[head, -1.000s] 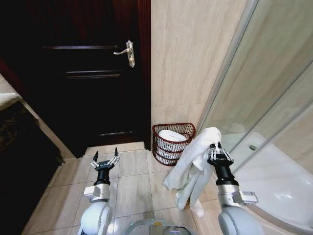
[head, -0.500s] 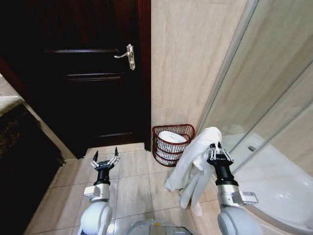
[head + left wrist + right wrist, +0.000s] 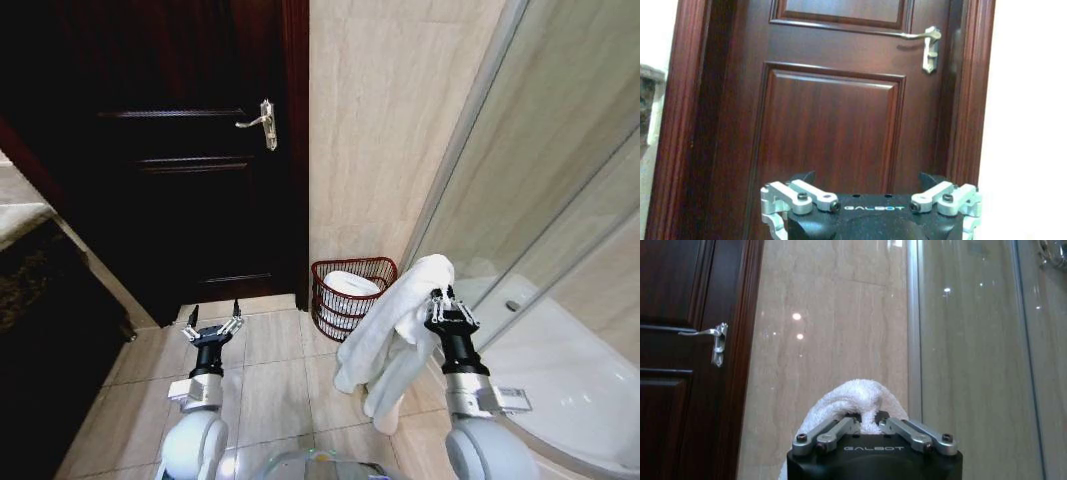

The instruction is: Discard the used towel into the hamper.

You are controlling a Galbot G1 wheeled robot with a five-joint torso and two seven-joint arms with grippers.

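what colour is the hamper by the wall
Dark reddish-brown wire weave; the hamper shows best in the head view, with something white already inside.

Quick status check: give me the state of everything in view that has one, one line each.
Towel: held up, draped off the right gripper, not in the hamper.
Hamper: upright by the wall, white cloth already inside.
Right gripper: shut on the towel.
Left gripper: open, empty, over the floor.
Door: closed.

My head cam looks forward-down from behind both grippers, each wrist cam sits close behind its own fingers facing ahead, and all three share the dark door (image 3: 190, 150) beyond them.
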